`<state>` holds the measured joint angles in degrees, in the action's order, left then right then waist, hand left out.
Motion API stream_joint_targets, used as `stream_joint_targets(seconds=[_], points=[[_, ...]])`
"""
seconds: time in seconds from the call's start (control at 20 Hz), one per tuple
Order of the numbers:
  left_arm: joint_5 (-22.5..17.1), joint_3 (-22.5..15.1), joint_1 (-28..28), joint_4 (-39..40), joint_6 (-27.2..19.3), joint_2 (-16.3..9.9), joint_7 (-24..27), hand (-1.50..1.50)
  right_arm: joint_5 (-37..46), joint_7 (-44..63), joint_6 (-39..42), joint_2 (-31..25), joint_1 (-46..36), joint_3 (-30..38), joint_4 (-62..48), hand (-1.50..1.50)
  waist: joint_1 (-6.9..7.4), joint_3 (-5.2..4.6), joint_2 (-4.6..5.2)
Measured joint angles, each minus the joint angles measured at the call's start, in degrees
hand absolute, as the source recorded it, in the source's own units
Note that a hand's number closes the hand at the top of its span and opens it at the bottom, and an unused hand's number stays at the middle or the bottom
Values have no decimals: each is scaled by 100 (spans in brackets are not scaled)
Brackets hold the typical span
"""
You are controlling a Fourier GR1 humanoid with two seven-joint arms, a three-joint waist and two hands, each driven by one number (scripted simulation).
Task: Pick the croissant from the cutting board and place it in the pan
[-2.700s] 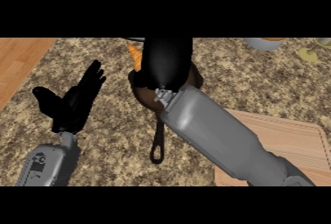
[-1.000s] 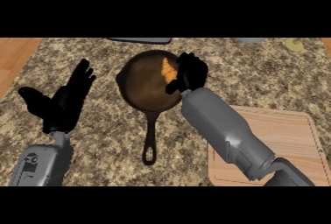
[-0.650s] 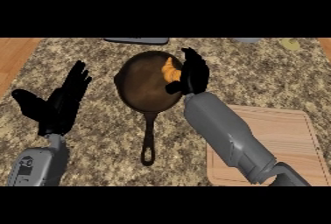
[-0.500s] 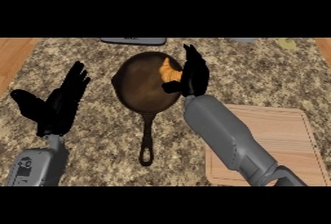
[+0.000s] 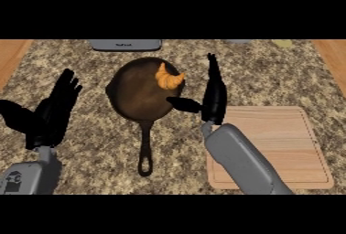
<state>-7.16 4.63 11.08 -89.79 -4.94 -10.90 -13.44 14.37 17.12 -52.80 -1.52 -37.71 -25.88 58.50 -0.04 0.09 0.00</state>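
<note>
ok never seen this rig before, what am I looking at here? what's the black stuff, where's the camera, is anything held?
The camera sits at the robot's head and looks steeply down at a speckled stone counter. The black shapes are its two hands on grey forearms. The right hand is open, fingers straight, just right of a dark pan; it holds nothing. The left hand rests open at the left. A croissant lies in the pan, near its far right edge. A wooden cutting board lies at the right. A grey object shows at the counter's far edge.
</note>
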Motion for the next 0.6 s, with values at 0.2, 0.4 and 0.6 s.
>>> stream_joint_targets(seconds=[0.2,0.4,0.6], points=[[-2,48,-61,0,13,-17,8,0,-364,-523,372,-249,1113,-177,1273,-150,-65,-3,-19],[6,76,-120,12,53,8,89,0,-359,-707,622,-619,2024,-296,2335,-150,-55,-7,-18],[59,7,-245,-299,43,84,-73,0,-138,-833,798,-654,2514,-226,2700,-150,-22,-8,-12]])
